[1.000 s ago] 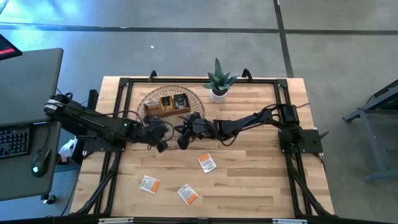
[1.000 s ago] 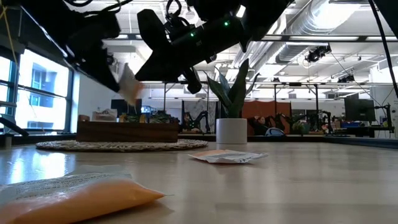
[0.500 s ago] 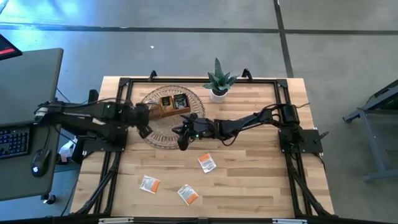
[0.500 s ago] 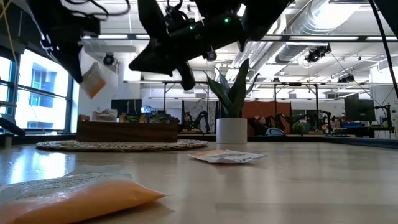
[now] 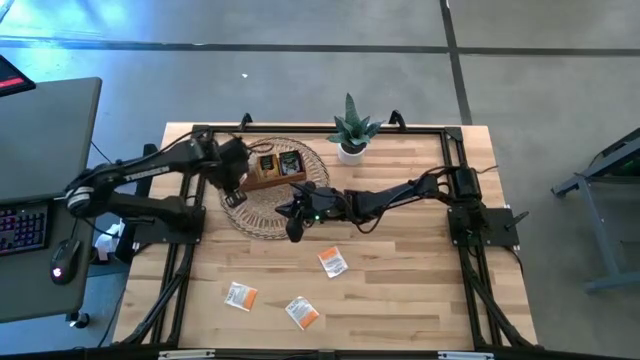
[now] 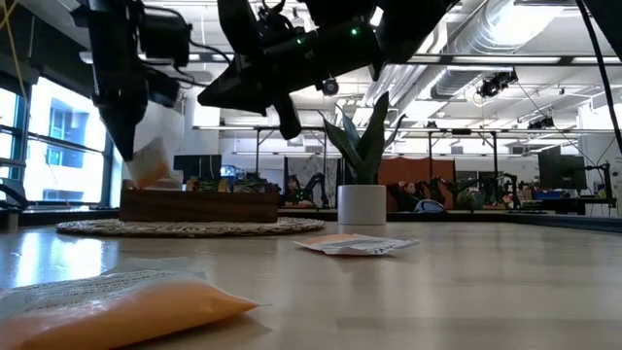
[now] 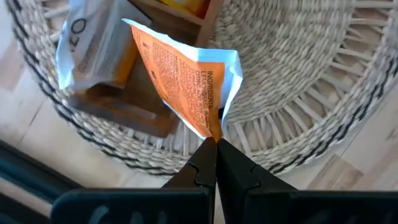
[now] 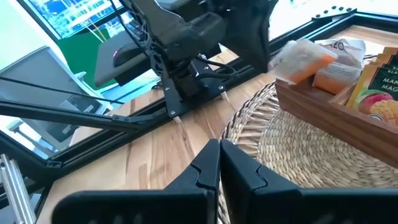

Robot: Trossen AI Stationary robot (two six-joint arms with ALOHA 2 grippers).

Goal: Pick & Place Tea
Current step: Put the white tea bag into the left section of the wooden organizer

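Three sachets (image 5: 333, 262) lie loose on bare table (image 5: 420, 300). Left gripper (image 7: 216, 142) pinches an orange-and-white sachet (image 7: 186, 81) by its corner, above wooden tray's (image 5: 262, 180) edge on woven mat (image 5: 250, 215). Right gripper (image 8: 219, 144), fingers together, empty, hovers over mat.

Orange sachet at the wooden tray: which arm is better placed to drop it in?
Left. Its gripper is shut on the orange sachet right beside the wooden tray. The right gripper is shut, holds nothing and hovers over the woven mat.
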